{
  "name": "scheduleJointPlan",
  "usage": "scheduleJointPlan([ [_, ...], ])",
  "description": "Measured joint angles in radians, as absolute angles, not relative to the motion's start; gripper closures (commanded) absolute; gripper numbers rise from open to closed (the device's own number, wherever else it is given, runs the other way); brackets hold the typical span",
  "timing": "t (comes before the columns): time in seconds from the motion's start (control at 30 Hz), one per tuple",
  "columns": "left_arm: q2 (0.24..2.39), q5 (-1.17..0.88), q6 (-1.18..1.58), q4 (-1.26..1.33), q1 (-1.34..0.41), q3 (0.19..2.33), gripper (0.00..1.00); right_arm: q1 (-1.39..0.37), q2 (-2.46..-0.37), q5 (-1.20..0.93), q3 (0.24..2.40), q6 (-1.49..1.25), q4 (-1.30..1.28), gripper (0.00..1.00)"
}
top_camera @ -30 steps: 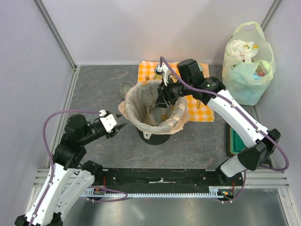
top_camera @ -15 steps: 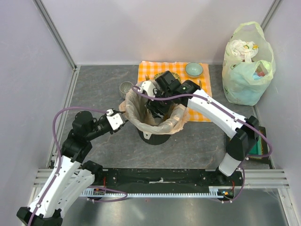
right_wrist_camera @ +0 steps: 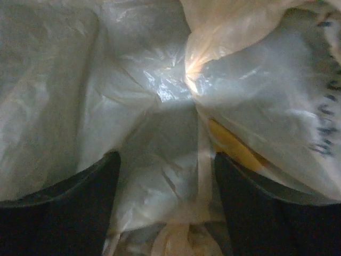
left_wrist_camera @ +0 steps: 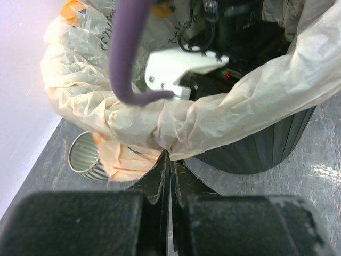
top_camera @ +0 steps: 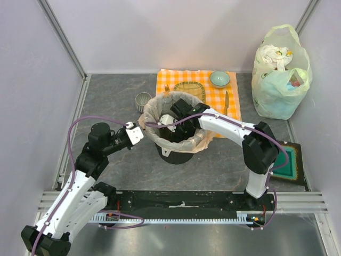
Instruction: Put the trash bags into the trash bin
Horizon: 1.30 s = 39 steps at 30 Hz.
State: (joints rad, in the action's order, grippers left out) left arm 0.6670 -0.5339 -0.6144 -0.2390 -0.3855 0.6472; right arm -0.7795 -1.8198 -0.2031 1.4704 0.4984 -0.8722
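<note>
The trash bag, thin, crinkly and a see-through peach-orange, sits in the mouth of the trash bin like a liner. Its loose top is rolled out over the rim and hangs in soft, puffy folds down the outside. The bin itself is round, matte black plastic that narrows toward its base, and it stands on the mottled grey counter. At the bag's left edge the left fingers are clenched tight together, with their tips pressed up under the rolled fold. I can't tell whether any film is pinched between them. The right arm dips down inside the bin, and there the right fingers stand spread apart with nothing clamped, wrinkled glossy film lying just beyond them. Just beside the bin's far left is a small ribbed metal cup. Behind the bin lies an orange-and-white checked cloth carrying a little green bowl. A bulging pale green bag sits in the far right corner.
</note>
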Motion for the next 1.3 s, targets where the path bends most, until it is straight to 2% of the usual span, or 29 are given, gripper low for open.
scheduleJointPlan([
  [0.1,0.667,-0.534,-0.614,-0.234,-0.385,0.645,0.98,-0.782,-1.864,-0.197,1.459,0.503,-0.861,0.02],
  [0.8,0.653,-0.538,-0.615,-0.199,-0.385,0.611,0.98,-0.776,-1.914,-0.253,1.383,0.530,-0.748,0.02],
  [1.3,0.652,-0.551,-0.616,-0.192,-0.385,0.598,0.98,-0.770,-1.972,-0.311,1.413,0.548,-0.764,0.02],
])
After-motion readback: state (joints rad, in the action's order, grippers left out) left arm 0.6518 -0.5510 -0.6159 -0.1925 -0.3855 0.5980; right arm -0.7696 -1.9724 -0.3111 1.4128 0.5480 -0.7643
